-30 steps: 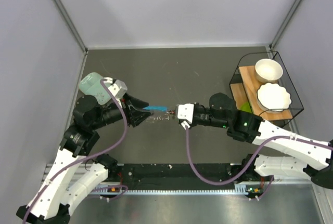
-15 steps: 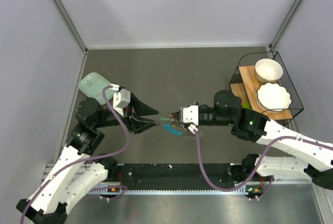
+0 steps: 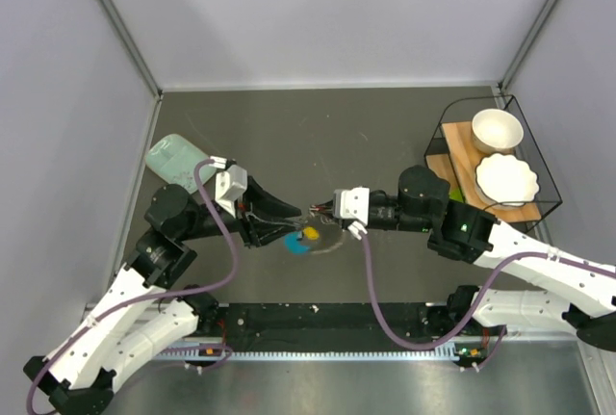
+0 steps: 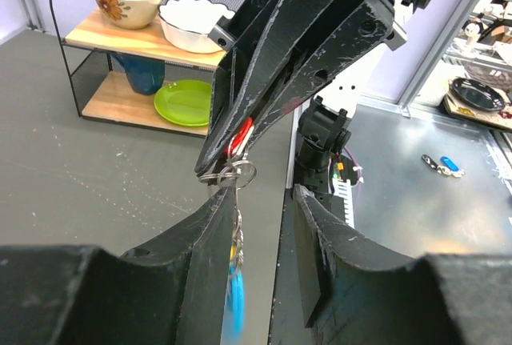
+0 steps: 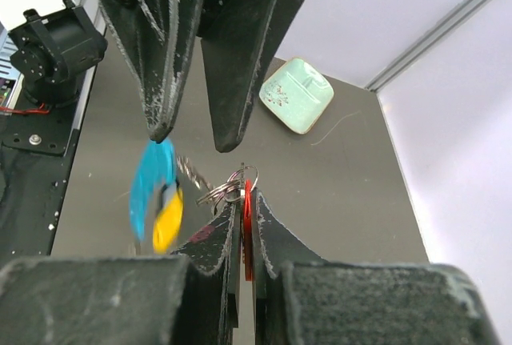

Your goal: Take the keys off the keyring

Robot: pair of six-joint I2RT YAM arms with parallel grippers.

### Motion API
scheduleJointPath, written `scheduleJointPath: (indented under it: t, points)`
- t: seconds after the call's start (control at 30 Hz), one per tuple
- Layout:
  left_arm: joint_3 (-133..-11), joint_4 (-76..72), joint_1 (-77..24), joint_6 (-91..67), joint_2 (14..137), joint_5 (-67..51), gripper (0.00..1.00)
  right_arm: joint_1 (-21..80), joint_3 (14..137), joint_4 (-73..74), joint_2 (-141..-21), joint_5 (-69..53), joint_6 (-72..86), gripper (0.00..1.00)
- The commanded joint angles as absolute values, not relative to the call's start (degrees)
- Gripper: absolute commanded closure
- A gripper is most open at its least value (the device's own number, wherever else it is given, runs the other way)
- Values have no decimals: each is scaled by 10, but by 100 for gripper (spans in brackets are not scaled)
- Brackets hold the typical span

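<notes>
1. Right end effector (image 5: 245,197) is clamping the red key (image 5: 247,225) over the middle of the table (image 3: 385,145), a bit toward its near edge.
2. Left end effector (image 4: 264,197) is facing it tip to tip, fingers spread, gripping nothing.
3. Blue-and-yellow keyring (image 5: 156,193) is dangling, blurred, off the small metal rings (image 5: 226,190) at the key's head.

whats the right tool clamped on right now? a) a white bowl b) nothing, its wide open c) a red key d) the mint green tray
c: in the right wrist view the right tool is shut on a red key, whose red edge shows in the slit between the two closed halves.
</notes>
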State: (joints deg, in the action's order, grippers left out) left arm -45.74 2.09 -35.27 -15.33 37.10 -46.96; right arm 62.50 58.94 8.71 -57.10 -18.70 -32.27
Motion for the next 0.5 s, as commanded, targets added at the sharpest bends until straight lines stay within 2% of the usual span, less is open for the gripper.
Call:
scheduleJointPath:
  t: [0.0,0.23,0.47]
  points:
    - [-469,-4,-373,-148,359,-416,59,624,616,40,-562,-171,-291,100]
    - [-522,65,-404,-98,368,-355,59,625,628,49,-571,-129,-256,100]
    - [-518,71,-432,-83,374,-306,60,624,649,66,-585,-105,-229,100]
